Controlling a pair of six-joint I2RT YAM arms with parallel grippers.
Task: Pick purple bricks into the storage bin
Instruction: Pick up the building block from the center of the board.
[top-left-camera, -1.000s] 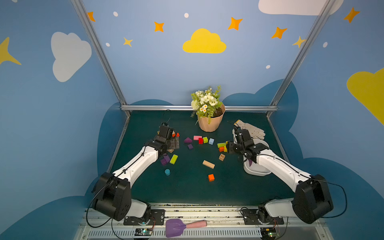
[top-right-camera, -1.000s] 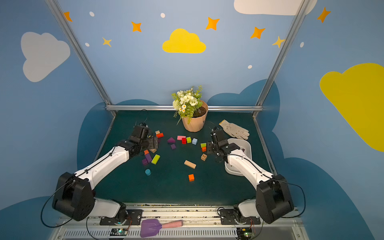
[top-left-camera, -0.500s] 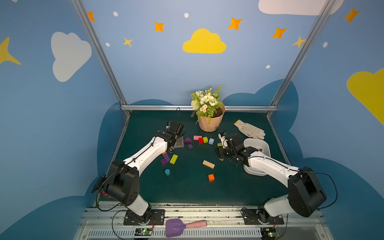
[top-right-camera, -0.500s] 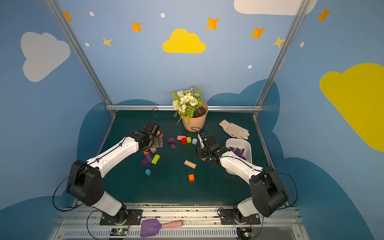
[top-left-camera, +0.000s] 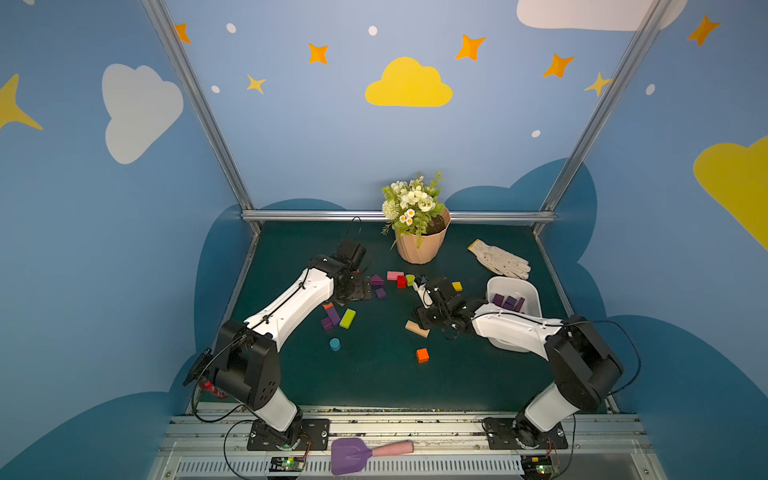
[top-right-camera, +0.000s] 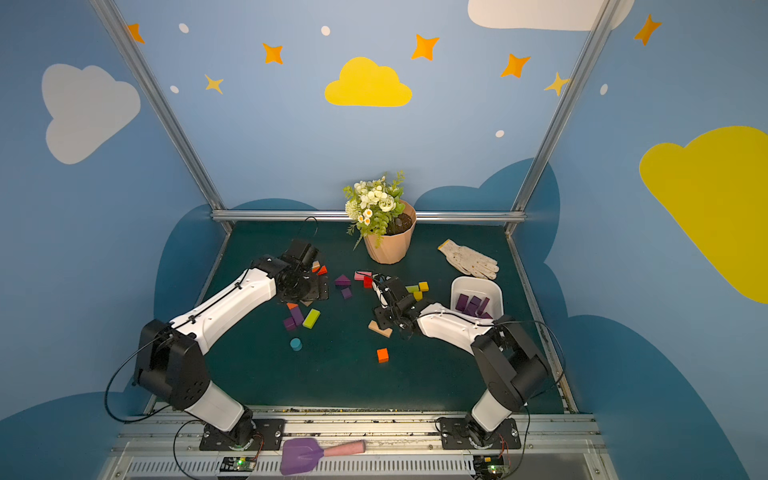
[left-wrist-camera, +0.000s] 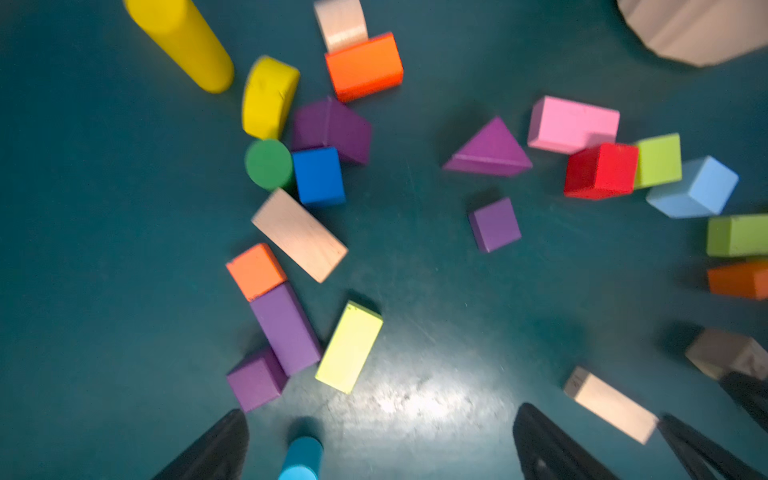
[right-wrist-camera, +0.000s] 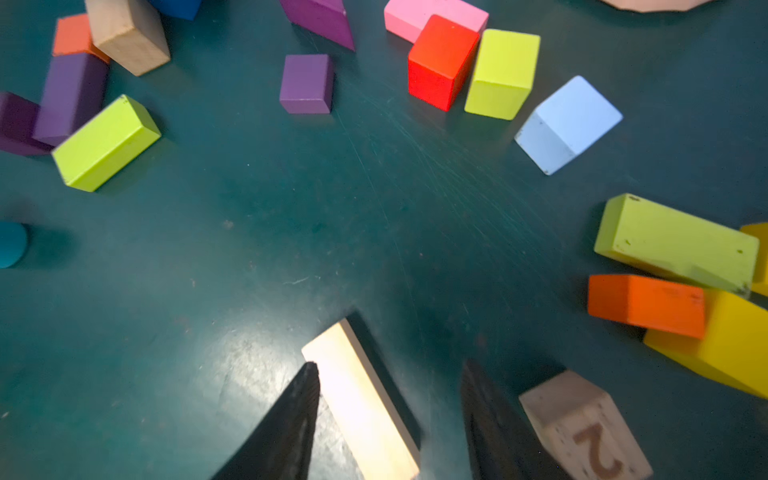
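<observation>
While several dark-purple painted wooden bricks (top-left-camera: 509, 302) already lie inside the white plastic storage bin (top-left-camera: 533, 296) on the right side of the dark green surface (top-left-camera: 374, 374), others remain out: a small purple cube (right-wrist-camera: 306, 84), a purple triangular wedge (left-wrist-camera: 488, 151) and a purple oblong (left-wrist-camera: 286, 328). Step in hand, as judged: approach for another pick. Left jaws stand wide apart, right jaws partly apart — neither holds anything. The next move calls for a square descent on the lone cube, clear of the red block (right-wrist-camera: 442, 62).
</observation>
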